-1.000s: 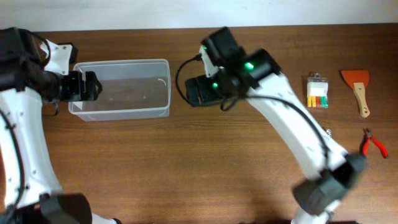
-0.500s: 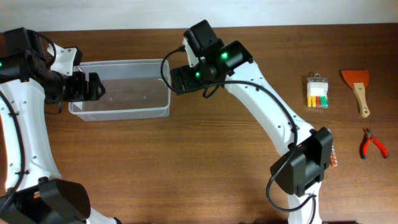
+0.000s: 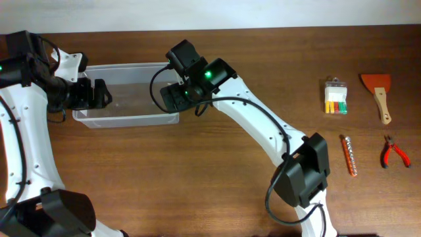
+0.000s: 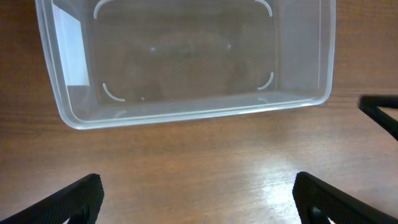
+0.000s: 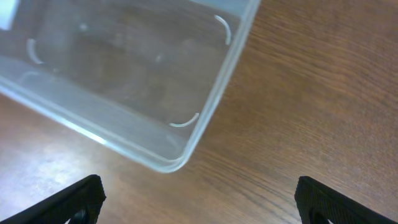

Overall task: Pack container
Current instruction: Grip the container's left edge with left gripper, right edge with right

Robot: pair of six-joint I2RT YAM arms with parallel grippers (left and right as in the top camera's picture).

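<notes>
The clear plastic container (image 3: 135,92) sits empty at the table's back left. My left gripper (image 3: 100,93) is open and empty over its left end. In the left wrist view the container (image 4: 186,114) lies ahead of the wide-apart fingers, with bare wood at the left gripper (image 4: 199,199). My right gripper (image 3: 171,99) is open and empty over the container's right end. In the right wrist view a rounded container corner (image 5: 174,163) lies ahead of the right gripper (image 5: 199,199).
At the right lie a clear case of coloured bits (image 3: 336,97), an orange scraper (image 3: 378,92), red pliers (image 3: 393,153) and a red-handled slim tool (image 3: 348,155). A black part, seemingly of the right gripper (image 4: 380,111), shows at the left wrist view's right edge.
My right arm has swung left from the table's middle to the container's right end, uncovering the slim red tool. The left gripper has barely moved.
</notes>
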